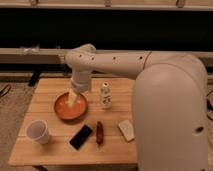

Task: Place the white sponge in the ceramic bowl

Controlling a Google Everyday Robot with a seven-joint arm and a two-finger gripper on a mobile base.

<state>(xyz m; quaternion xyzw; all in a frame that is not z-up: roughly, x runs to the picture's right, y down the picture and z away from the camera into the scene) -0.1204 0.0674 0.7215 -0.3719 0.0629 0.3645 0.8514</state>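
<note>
— Where is the small cream-white rectangular sponge?
— It lies on the wooden tabletop, at 4 o'clock from the glossy orange-brown ceramic bowl, well apart from it.
— And the gripper?
— It hangs over the bowl; apart or together, I cannot tell. I judge the pickup is not yet done. It must go toward 4 o'clock, then descend on the sponge.
</note>
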